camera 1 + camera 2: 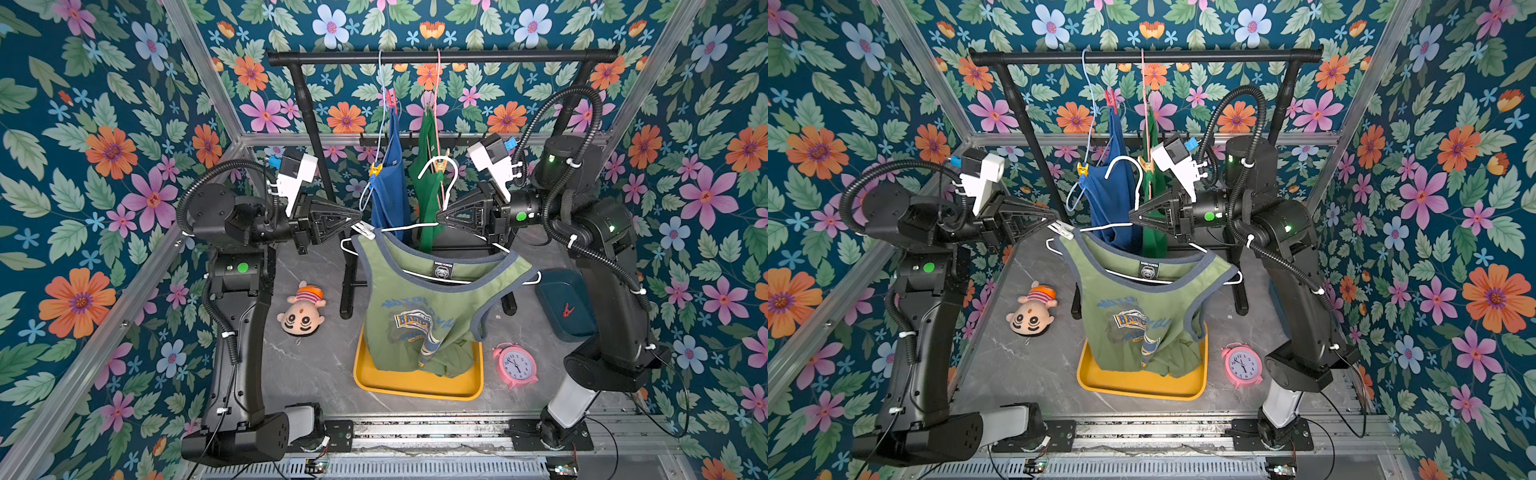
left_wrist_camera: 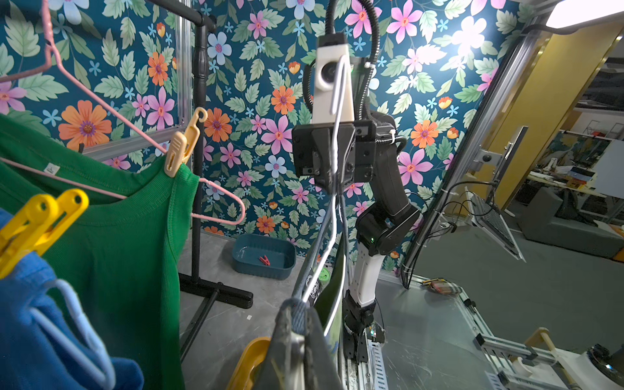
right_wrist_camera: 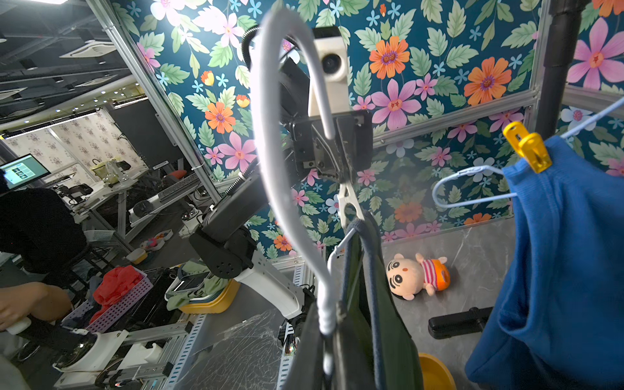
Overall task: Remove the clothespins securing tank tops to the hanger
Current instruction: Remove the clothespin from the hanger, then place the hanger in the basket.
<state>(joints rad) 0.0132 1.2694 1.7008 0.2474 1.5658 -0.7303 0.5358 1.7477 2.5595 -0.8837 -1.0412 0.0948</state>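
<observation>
My left gripper (image 1: 360, 220) is pinched shut on the white clothespin (image 1: 366, 230) at the shoulder strap of the olive tank top (image 1: 415, 316); my right gripper (image 1: 437, 217) is clamped on the white hanger (image 1: 439, 158) — near its neck. The top droops into the yellow tray (image 1: 415, 389). Behind, the blue tank top (image 1: 390, 199) and green tank top (image 1: 426, 199) hang pinned on the rail (image 1: 498, 55); one red clothespin (image 1: 566, 310) lies in the teal bin (image 1: 557, 291).

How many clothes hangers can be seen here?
3. A blue hanger and a pink hanger hang on the black rail; a white hanger, carrying the olive tank top, is off the rail, gripped by the right gripper. None seems hidden.
</observation>
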